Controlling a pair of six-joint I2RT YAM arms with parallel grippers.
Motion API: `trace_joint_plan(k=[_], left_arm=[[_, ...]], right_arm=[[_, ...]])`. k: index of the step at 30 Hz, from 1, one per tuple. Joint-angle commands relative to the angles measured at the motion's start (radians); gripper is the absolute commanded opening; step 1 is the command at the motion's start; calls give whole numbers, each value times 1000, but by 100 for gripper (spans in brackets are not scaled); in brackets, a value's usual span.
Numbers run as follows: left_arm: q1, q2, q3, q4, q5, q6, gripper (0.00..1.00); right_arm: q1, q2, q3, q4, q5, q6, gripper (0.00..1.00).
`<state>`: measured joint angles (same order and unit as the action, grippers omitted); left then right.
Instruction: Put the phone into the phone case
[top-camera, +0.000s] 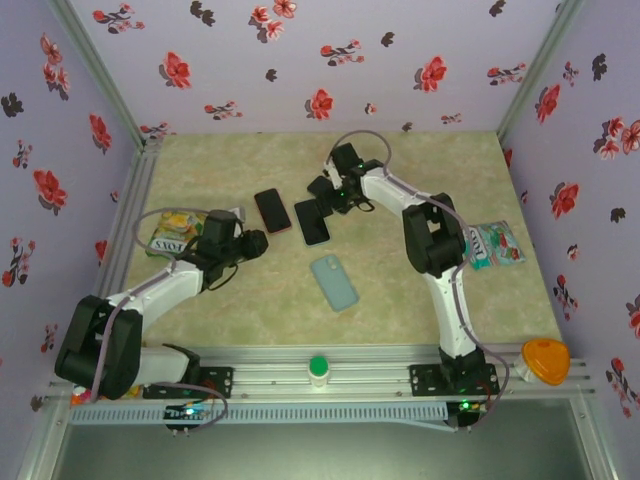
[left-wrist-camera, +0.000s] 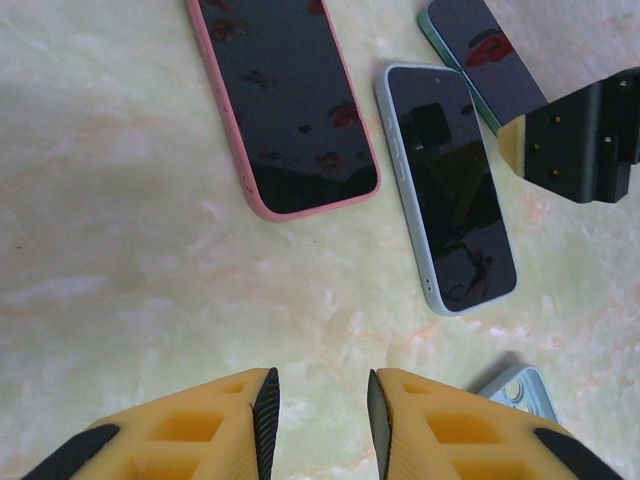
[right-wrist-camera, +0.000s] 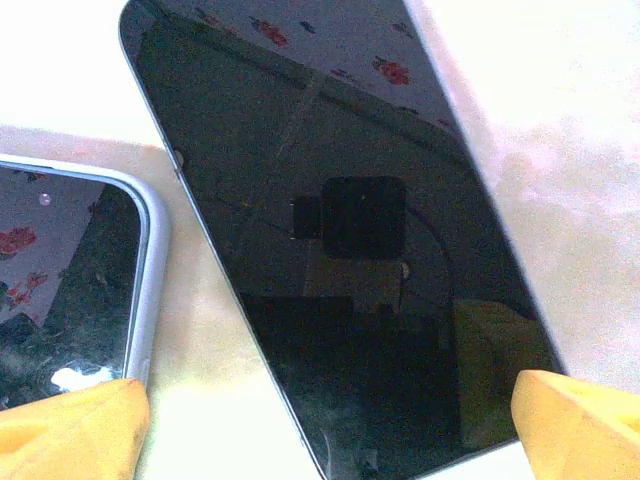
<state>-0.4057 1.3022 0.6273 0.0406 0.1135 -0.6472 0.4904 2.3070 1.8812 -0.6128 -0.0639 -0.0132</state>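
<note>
Though cropped above, phone (right-wrist-camera: 340, 250) within right claw (right-wrist-camera: 325, 430).

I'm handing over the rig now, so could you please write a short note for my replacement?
Left gripper: open, empty, low over the table near the pink-cased phone.
Right gripper: open, fingertips either side of the dark phone, not gripping yet.
Teal case: lies apart from the phones, on the near side.
Done: phone not yet in the case.
Left: grasp the phone, carry it over, press it in.
</note>
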Motion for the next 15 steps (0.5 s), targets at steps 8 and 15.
trace_joint_plan(k=[8, 15], left_arm=[[22, 27, 4, 25, 28, 11, 34], [25, 31, 1, 29, 28, 9, 34]], right_arm=[[-10, 36, 54, 5, 52, -93, 99], [-12, 79, 102, 5, 67, -126, 99]])
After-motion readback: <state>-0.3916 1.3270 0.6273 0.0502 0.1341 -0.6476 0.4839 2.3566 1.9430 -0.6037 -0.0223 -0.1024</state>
